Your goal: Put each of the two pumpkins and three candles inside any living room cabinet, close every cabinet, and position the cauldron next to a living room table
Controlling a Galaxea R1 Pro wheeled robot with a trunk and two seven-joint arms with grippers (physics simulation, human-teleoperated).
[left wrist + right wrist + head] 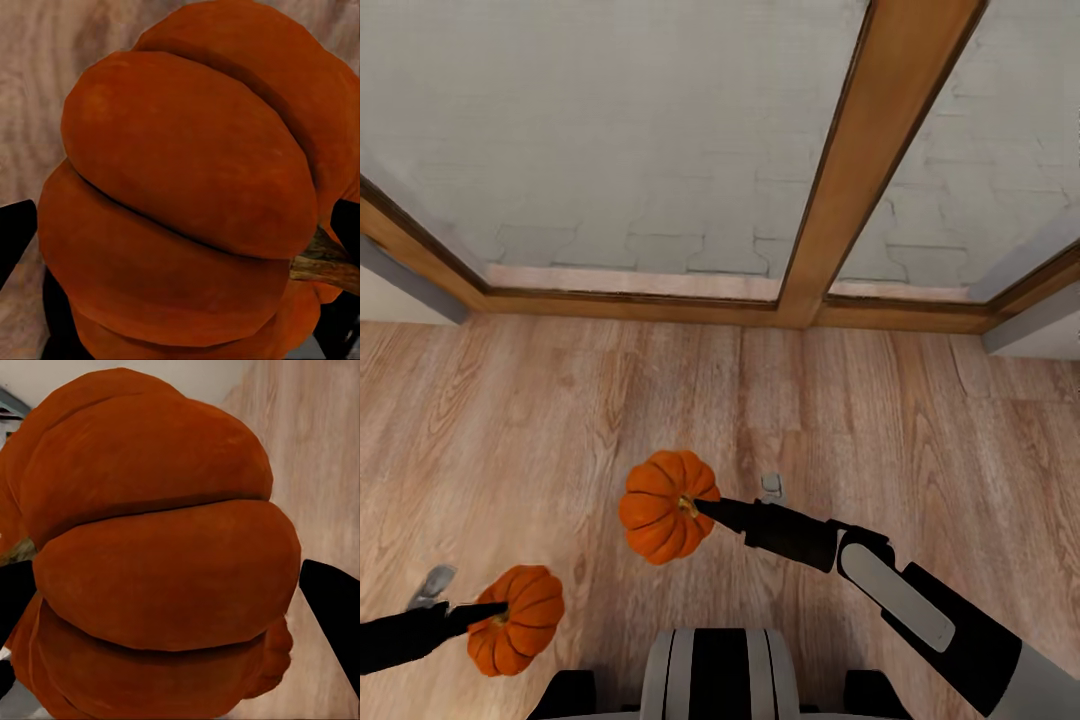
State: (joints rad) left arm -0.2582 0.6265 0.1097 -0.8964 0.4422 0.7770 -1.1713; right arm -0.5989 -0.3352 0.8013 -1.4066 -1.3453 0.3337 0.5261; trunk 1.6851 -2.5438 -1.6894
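Observation:
Both pumpkins are held up above the wood floor. My left gripper is shut on one orange ribbed pumpkin at the lower left of the head view; up close that pumpkin sits between dark fingers. My right gripper is shut on the other pumpkin near the middle; in the right wrist view this pumpkin fills the space between black fingers. The candles, cabinet, cauldron and table are out of view.
A wood-framed glass door or window stands ahead, with a thick upright post and a low sill. Pale paving shows through the glass. Light wood flooring lies between me and the frame.

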